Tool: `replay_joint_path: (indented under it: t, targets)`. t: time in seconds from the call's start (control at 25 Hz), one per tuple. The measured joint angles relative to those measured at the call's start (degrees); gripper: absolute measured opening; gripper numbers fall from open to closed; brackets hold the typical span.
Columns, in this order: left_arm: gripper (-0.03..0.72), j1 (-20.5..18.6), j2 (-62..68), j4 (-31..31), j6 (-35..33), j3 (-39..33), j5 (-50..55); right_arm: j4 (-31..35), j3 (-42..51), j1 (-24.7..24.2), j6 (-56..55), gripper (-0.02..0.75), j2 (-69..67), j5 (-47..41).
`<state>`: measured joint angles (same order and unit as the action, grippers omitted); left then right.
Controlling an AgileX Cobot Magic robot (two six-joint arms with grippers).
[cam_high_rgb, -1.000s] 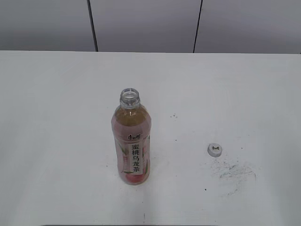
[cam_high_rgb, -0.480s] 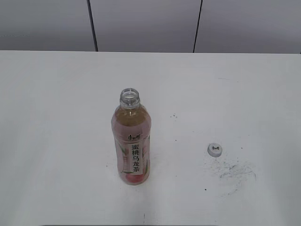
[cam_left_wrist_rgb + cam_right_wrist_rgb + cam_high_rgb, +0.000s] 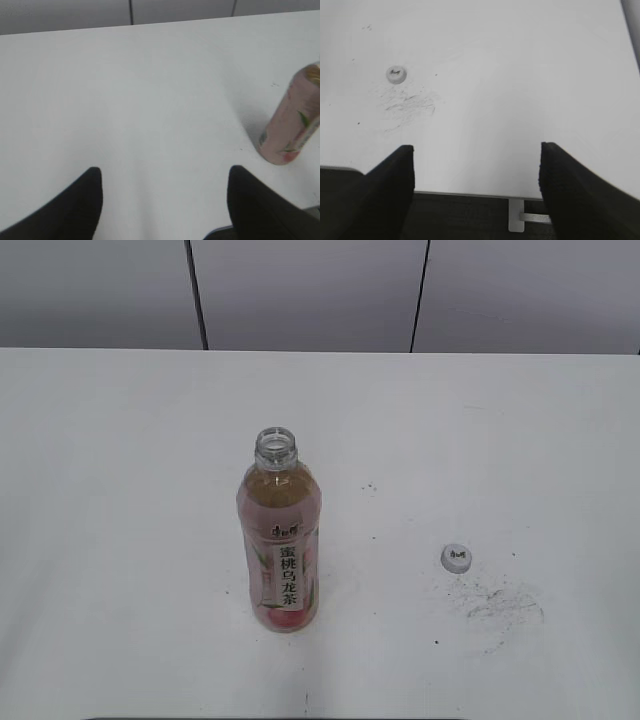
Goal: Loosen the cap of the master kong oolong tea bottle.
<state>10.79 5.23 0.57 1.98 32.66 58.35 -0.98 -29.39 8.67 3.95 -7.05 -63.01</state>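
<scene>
The master kong oolong tea bottle (image 3: 280, 540) stands upright near the middle of the white table (image 3: 120, 440), its neck open with no cap on it. It also shows at the right edge of the left wrist view (image 3: 292, 125). The cap (image 3: 456, 558) lies on the table to the right of the bottle, dark mark up; it also shows in the right wrist view (image 3: 397, 74). Neither gripper shows in the exterior view. My left gripper (image 3: 162, 175) is open and empty over the table. My right gripper (image 3: 476, 150) is open and empty at the table's front edge.
Dark scuff marks (image 3: 495, 605) lie on the table just right of the cap, and a few specks (image 3: 369, 486) sit behind them. A grey panelled wall (image 3: 310, 290) runs behind the table. A white bracket (image 3: 517, 220) shows below the front edge.
</scene>
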Motion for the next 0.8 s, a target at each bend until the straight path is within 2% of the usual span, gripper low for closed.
replay_joint_path:
  t: [0.12,0.28,0.48,0.8]
  targets:
    - [0.467,-5.15,0.00,0.00,0.00,-0.02,0.00,0.00,0.00,-4.11,0.00,0.582,3.05,0.07]
    - [0.458,-8.85,-0.67,0.00,0.00,-0.02,0.00,0.00,0.00,-4.75,0.00,0.582,7.27,0.13]
    - [0.449,-9.31,-5.41,0.00,0.00,-0.02,-0.02,0.00,0.00,-4.75,0.00,0.582,7.35,0.20]
    - [0.445,-9.36,-5.60,-0.21,-0.05,-0.02,-0.01,0.00,0.00,-4.75,0.00,0.582,7.35,0.14]
